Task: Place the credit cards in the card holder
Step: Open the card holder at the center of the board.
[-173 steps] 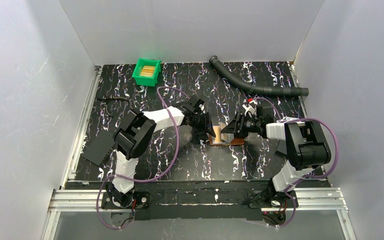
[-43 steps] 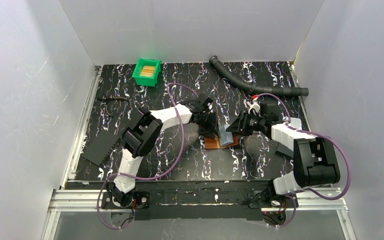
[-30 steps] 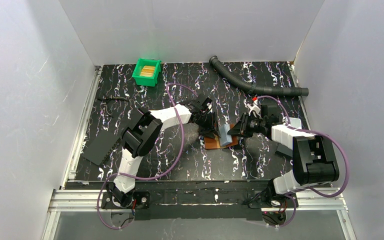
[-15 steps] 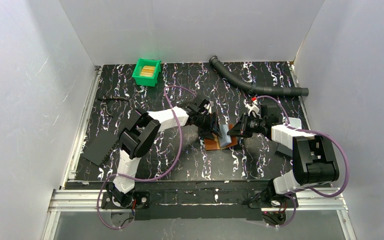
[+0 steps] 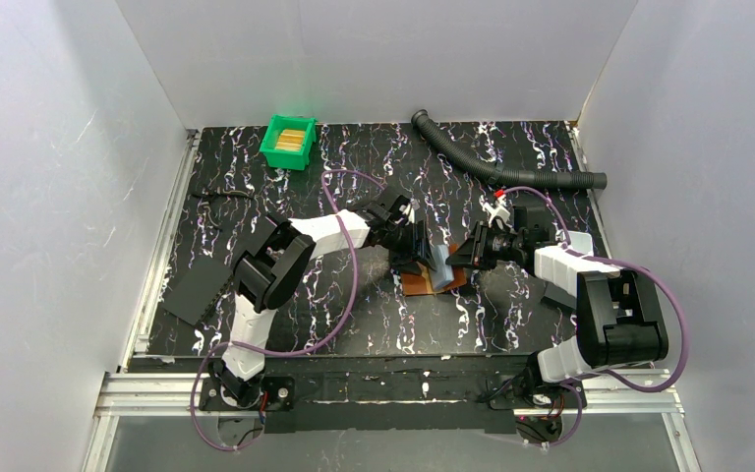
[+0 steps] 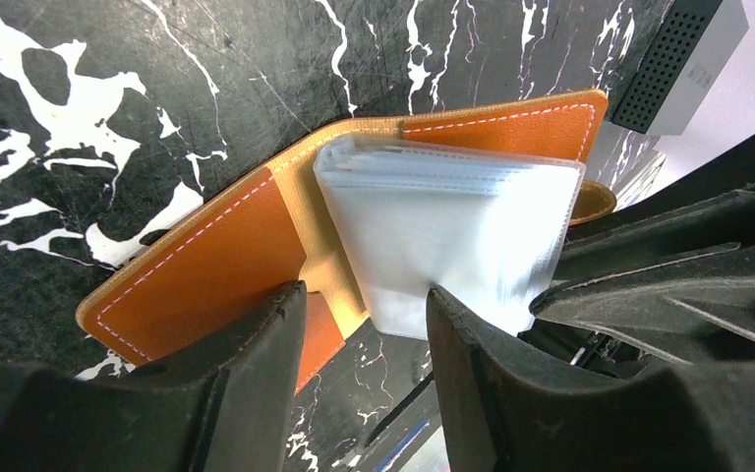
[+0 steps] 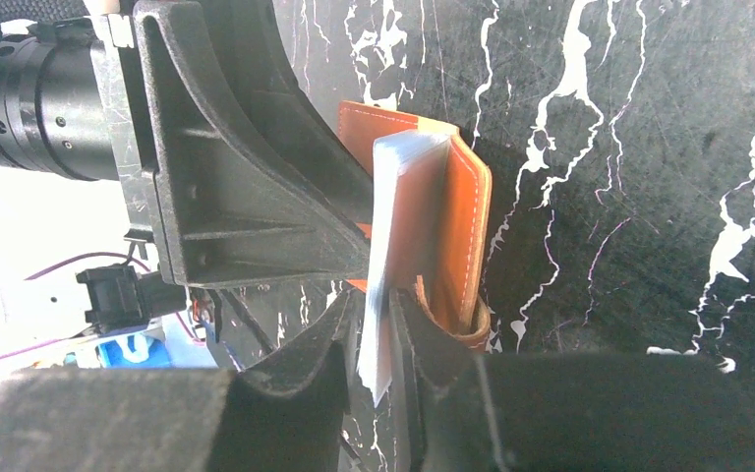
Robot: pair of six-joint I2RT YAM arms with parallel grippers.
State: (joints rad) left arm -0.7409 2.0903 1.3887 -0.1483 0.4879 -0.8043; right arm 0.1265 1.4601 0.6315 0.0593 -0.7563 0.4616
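Right wrist view: right gripper point(image 7: 376, 339) clamps the card holder's point(image 7: 457, 226) clear sleeves point(image 7: 398, 187). Left gripper's point(image 6: 366, 307) fingers stand apart around their edge. Best to separate one sleeve gently.

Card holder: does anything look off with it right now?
Its clear sleeves stand fanned up off the card holder instead of lying flat, pinched by the right gripper, with the left gripper open around one corner. The cards sit in the green bin.
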